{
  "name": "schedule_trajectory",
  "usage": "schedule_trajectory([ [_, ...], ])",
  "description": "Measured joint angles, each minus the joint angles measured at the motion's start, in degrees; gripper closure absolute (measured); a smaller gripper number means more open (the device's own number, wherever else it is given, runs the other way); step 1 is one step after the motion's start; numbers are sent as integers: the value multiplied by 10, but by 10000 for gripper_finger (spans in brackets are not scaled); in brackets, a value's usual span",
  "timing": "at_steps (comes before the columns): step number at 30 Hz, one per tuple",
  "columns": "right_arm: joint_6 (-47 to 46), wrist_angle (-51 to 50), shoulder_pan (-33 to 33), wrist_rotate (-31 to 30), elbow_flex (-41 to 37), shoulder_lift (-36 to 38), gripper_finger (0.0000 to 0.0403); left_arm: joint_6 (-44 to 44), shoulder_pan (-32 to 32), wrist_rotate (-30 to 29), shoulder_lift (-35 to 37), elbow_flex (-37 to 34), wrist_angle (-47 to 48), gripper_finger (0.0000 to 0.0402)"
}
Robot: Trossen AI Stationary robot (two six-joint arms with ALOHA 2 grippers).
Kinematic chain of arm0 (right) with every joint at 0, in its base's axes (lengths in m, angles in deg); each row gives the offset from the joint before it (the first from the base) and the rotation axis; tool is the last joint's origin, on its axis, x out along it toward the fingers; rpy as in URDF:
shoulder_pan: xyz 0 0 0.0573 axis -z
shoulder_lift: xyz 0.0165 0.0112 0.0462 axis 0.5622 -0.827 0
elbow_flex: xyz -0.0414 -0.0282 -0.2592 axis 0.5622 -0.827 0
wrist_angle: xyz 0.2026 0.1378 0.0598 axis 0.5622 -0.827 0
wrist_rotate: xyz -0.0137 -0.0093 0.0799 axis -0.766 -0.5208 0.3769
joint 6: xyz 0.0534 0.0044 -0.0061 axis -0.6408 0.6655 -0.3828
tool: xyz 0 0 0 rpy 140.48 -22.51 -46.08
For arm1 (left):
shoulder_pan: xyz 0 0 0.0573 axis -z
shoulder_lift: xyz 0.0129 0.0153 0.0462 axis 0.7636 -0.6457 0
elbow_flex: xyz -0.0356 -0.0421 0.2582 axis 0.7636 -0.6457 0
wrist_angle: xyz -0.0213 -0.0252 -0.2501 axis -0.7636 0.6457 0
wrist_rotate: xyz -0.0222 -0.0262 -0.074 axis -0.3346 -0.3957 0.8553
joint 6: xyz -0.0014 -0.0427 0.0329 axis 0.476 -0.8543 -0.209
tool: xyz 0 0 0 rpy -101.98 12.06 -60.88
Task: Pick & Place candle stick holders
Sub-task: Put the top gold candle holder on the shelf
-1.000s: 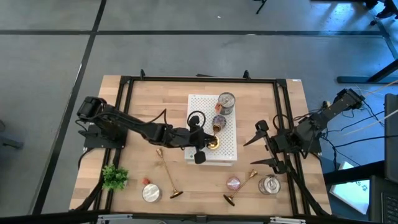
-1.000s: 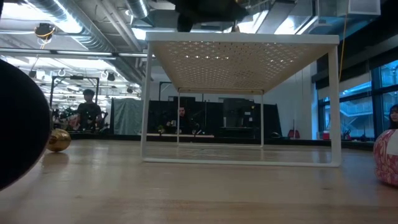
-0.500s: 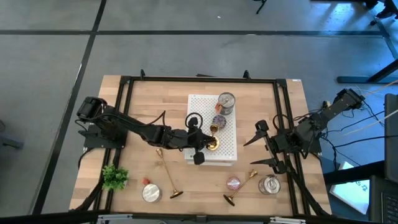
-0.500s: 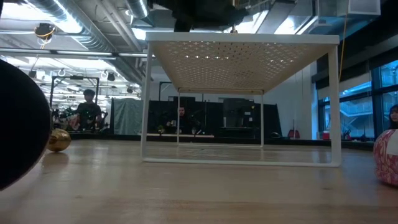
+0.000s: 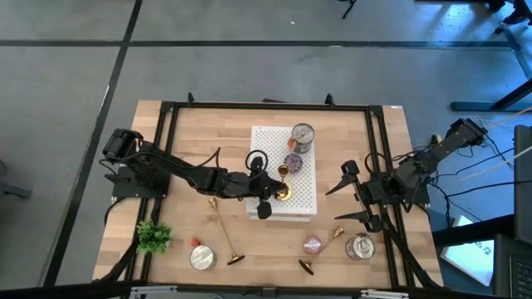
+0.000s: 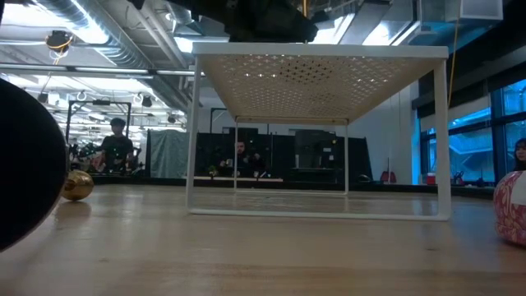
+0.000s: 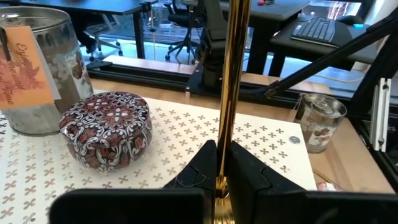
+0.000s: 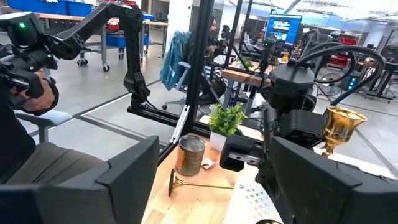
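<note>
A gold candle stick holder stands upright over the white perforated stand in the table's middle. My left gripper is shut on its stem; its cup top also shows in the right wrist view. Whether its base rests on the stand or hangs just above it, I cannot tell. Two more gold holders lie on their sides on the table, one at the near left and one at the near right. My right gripper is open and empty, right of the stand. My left gripper pinches the holder's thin stem low down, just above the flared base, between its two fingers. The fingers come level from the table's left and lie across the stem. The holder stays upright in the hold.
On the stand are a silver tin and a patterned round tin. Near the front edge lie a silver tin, a small red disc, a green plant, a pink disc and another tin.
My left gripper has shifted a little toward the table's left with the holder still shut in it; the holder stays upright over the stand.
</note>
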Motion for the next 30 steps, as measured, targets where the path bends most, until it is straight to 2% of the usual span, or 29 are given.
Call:
schedule_trajectory([
  [8,0,0,0,0,0,0,93,-4,14,-8,16,1,32,389],
  [14,0,-1,0,0,0,0,93,-11,41,-72,50,0,89,389],
  [24,-2,-1,0,0,0,0,93,-32,69,-117,61,-18,102,389],
  [30,-3,-1,0,0,0,0,94,-32,70,-124,61,-18,101,389],
])
